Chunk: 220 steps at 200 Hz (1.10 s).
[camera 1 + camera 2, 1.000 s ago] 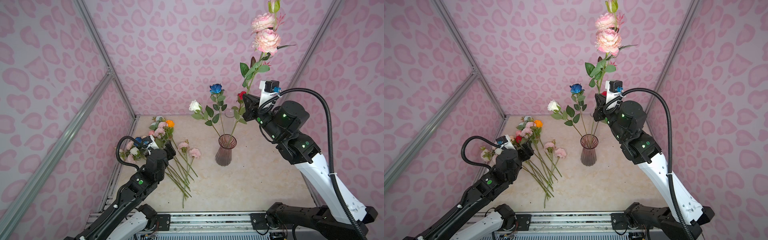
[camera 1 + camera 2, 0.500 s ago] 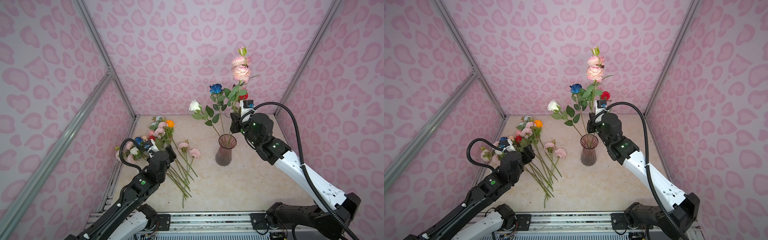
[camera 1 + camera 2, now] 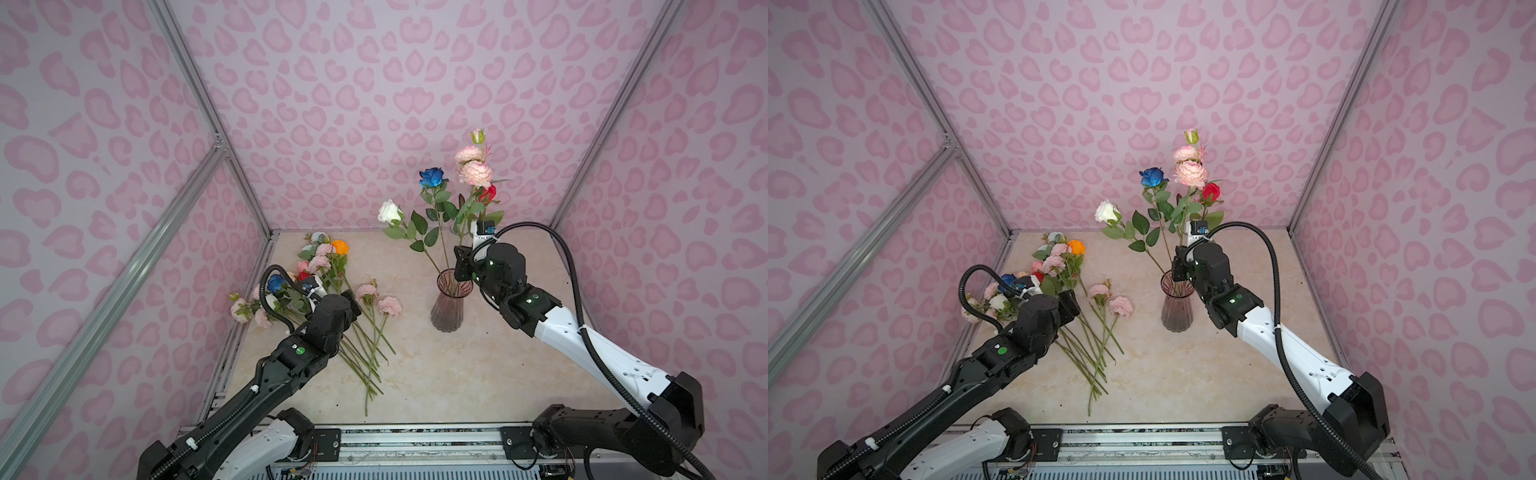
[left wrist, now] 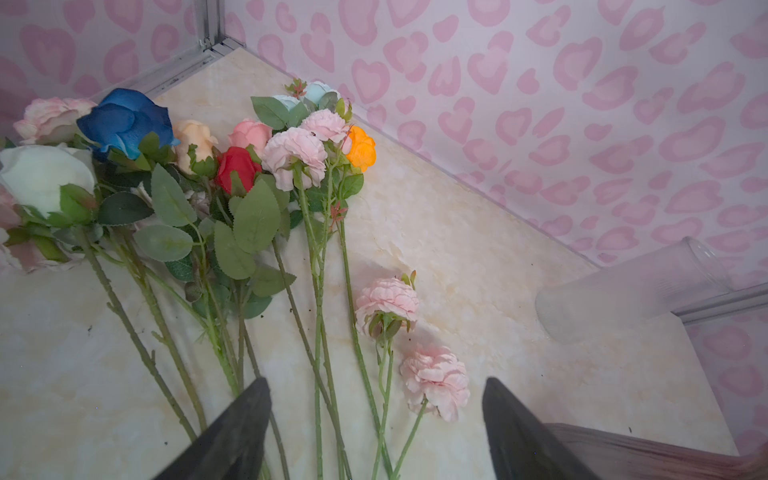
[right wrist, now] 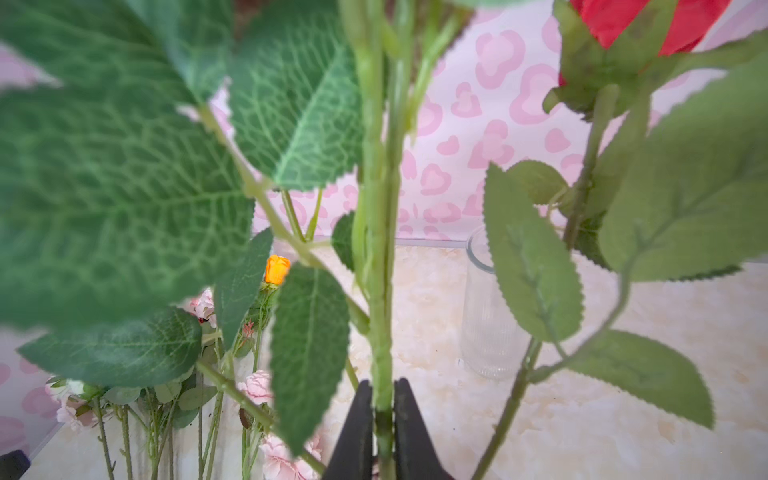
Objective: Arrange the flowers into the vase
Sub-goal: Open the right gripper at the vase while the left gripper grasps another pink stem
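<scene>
A purple glass vase [image 3: 449,305] [image 3: 1177,307] stands mid-table and holds a white rose [image 3: 390,211], a blue rose [image 3: 432,178] and a red rose [image 3: 489,193]. A pink peony stem [image 3: 475,172] [image 5: 380,249] also stands in it. My right gripper [image 3: 459,266] [image 5: 383,399] sits just above the vase mouth, its two jaws starting to open around that stem. The other flowers [image 3: 328,266] [image 4: 291,153] lie in a loose pile on the left of the table. My left gripper [image 3: 353,301] [image 4: 376,390] hovers over their stems, open wide and holding nothing.
A clear ribbed glass [image 5: 486,316] [image 4: 623,291] stands behind the vase near the back wall. Pink patterned walls and metal frame rails [image 3: 266,249] close in the table on three sides. Two loose pink peonies [image 3: 380,299] lie between the pile and the vase.
My right arm has come down from high above, lowering the pink peony stem into the vase. The left arm has stayed over the pile, still open.
</scene>
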Motion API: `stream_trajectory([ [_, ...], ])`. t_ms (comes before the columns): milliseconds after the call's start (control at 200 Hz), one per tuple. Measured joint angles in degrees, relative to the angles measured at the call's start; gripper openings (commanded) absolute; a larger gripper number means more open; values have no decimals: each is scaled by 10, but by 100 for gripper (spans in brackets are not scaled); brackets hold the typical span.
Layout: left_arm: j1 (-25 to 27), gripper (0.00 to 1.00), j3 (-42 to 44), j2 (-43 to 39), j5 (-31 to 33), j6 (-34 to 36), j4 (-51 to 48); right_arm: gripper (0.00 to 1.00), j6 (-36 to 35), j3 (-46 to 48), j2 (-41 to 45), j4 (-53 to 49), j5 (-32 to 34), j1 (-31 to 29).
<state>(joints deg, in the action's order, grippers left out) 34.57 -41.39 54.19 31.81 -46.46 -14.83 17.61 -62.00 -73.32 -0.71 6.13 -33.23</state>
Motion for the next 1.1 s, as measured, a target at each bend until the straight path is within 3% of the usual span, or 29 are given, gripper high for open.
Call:
stream_trajectory([
  [720, 0, 77, -14, 67, -44, -1, 0, 22, 23, 40, 59, 0, -19, -11],
  [1025, 0, 45, -61, 232, -149, 47, -33, 24, 20, 33, 112, -18, -3, -37],
  [1100, 2, 43, -80, 281, -183, 68, -46, 24, 18, 32, 122, -25, -1, -40],
])
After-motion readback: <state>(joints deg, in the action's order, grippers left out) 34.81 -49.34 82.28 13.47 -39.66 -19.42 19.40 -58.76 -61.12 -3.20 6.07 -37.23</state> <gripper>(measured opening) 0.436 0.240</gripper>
